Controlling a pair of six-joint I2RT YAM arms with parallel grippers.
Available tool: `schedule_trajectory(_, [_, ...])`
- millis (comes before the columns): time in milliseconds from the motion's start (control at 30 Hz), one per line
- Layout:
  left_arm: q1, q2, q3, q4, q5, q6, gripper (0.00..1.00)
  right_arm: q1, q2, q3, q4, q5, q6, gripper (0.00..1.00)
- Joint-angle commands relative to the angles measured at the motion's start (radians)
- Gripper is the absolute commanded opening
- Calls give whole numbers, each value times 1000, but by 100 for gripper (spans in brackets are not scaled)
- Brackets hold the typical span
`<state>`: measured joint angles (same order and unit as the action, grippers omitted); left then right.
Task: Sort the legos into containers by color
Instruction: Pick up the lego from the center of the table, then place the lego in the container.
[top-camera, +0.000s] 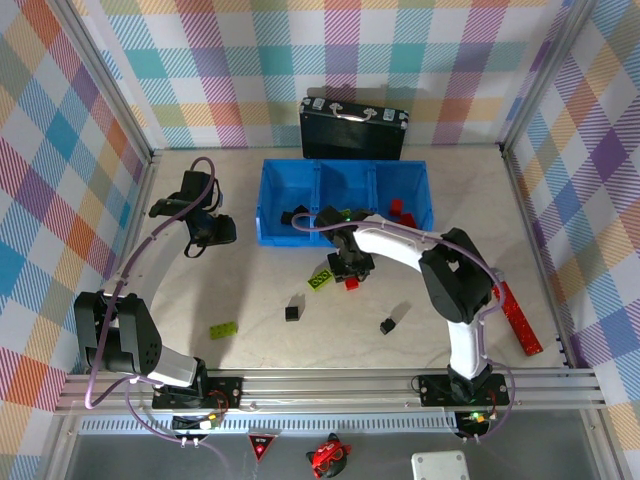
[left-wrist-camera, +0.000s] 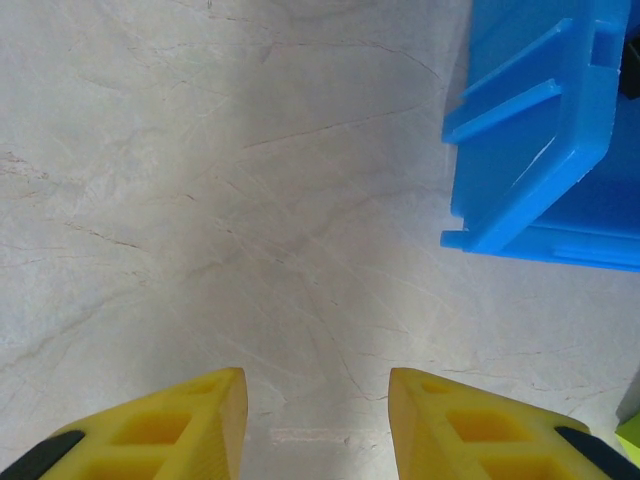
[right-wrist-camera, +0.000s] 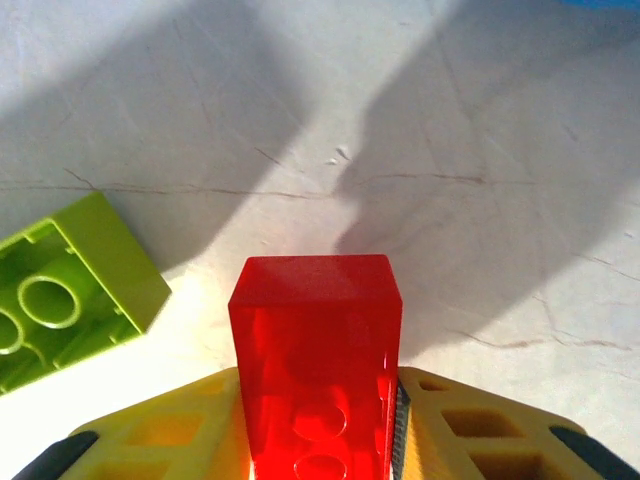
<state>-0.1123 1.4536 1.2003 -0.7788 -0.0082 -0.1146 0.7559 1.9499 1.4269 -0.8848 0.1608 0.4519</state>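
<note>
My right gripper (top-camera: 350, 268) is shut on a translucent red lego (right-wrist-camera: 315, 350), held just above the table in front of the blue containers (top-camera: 345, 235). A lime-green lego (right-wrist-camera: 70, 300) lies just to its left on the table (top-camera: 321, 279). Another lime lego (top-camera: 224, 328) lies further to the front left. Two black cubes (top-camera: 292, 313) (top-camera: 387, 325) rest on the table. Red legos (top-camera: 400, 212) lie in the right compartment and black pieces (top-camera: 293, 215) in the left one. My left gripper (left-wrist-camera: 317, 390) is open over bare table, left of the container's corner (left-wrist-camera: 540, 170).
A black case with a metal handle (top-camera: 353, 128) stands behind the containers. A long red glittery stick (top-camera: 518, 317) lies at the right by the wall. Checked walls close in the table on three sides.
</note>
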Motion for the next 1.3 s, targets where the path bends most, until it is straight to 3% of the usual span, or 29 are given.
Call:
schedule_trajectory(0, [11,2,-1,-4,8,12,42,-38,-73,-44,-34,31,-22,38])
schedule_trajectory(367, [16,5,-1,-4,11,11,42,-204,-243,-176,-56,66,-75,39])
schedule_trajectory(567, [17,8,1,-5,13,12,41,-282,-271,-139,-48,24,-122,39])
schedule_trajectory(1000, [19,11,0,-5,13,12,41,-432,-126,122,-72,-45,-236,40])
schedule_trajectory(1267, [20,14,-4,-7,5,13,41,-521,21,302,-68,-268,-231,40])
